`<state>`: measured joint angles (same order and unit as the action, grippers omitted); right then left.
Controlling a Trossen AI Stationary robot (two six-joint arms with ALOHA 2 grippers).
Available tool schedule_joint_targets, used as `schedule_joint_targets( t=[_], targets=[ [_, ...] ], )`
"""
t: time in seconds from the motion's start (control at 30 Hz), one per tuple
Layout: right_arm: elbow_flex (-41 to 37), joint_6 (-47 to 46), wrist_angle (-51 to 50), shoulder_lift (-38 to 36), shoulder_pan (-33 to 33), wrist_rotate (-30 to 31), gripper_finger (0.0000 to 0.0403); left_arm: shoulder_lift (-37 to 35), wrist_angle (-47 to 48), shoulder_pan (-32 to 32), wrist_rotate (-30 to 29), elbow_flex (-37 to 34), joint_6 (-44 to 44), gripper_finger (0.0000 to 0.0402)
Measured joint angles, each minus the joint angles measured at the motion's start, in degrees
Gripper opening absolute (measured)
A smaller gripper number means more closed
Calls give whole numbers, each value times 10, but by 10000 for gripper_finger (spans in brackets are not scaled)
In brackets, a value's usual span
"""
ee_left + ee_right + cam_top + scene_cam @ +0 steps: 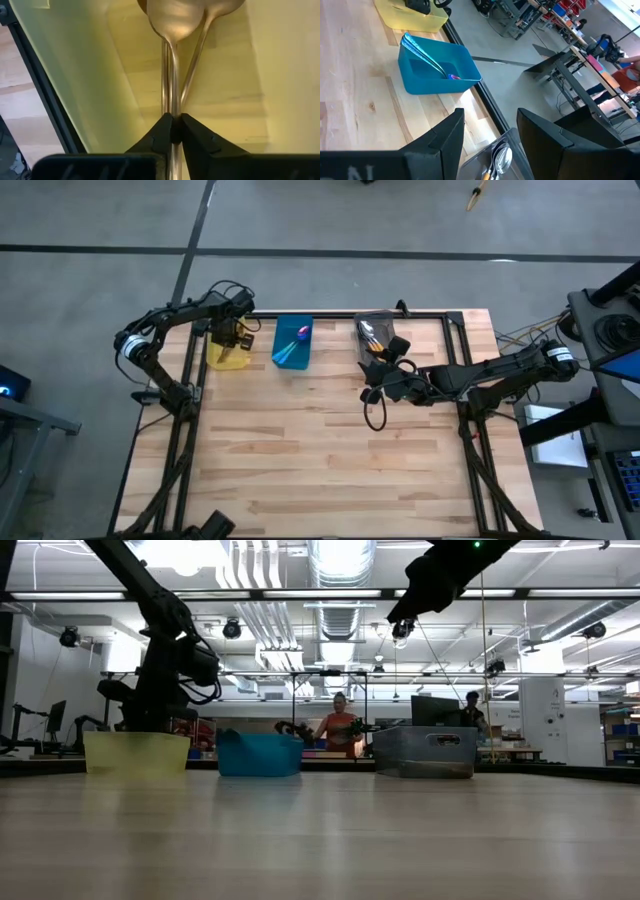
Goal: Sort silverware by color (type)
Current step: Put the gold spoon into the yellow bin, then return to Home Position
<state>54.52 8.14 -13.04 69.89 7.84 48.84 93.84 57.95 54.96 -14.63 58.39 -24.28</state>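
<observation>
Gold spoon (172, 30) handle toward left gripper (175, 131)

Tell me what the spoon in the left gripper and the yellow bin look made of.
The spoon: likely polished gold-toned metal, with smooth streaky reflections. The yellow bin: probably translucent plastic, since the wood table shows through its wall. The left gripper pinches the spoon's handle.

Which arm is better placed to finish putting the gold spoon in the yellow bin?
Left: its gripper is inside the yellow bin, pinching the gold spoon.
</observation>
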Motion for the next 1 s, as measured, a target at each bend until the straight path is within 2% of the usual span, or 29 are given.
schedule_joint_targets(
  t=[0.33, 0.5, 0.57, 0.63, 0.77, 0.87, 1.0],
  targets=[
    [0, 0, 0, 0, 0, 0, 173, -3, 2, -3, 0, 0, 21, 84],
    [0, -2, -1, 0, 0, -3, 173, -34, 11, -28, 0, 0, 38, 95],
    [0, -2, 0, 0, 0, -26, 173, -55, 10, -51, -1, 0, 43, 95],
    [0, 3, 1, 0, 0, -55, 173, -83, 7, -81, -3, -1, 46, 96],
    [-3, 7, 17, 0, 0, -73, 173, -154, -16, -173, -34, -13, 47, 96],
    [-12, 7, 18, -1, 0, -89, 173, -215, -53, -267, -44, -32, 44, 96],
    [-30, 5, 35, -6, 0, -126, 173, -295, -150, -417, -44, -83, 73, 96]
  ],
)
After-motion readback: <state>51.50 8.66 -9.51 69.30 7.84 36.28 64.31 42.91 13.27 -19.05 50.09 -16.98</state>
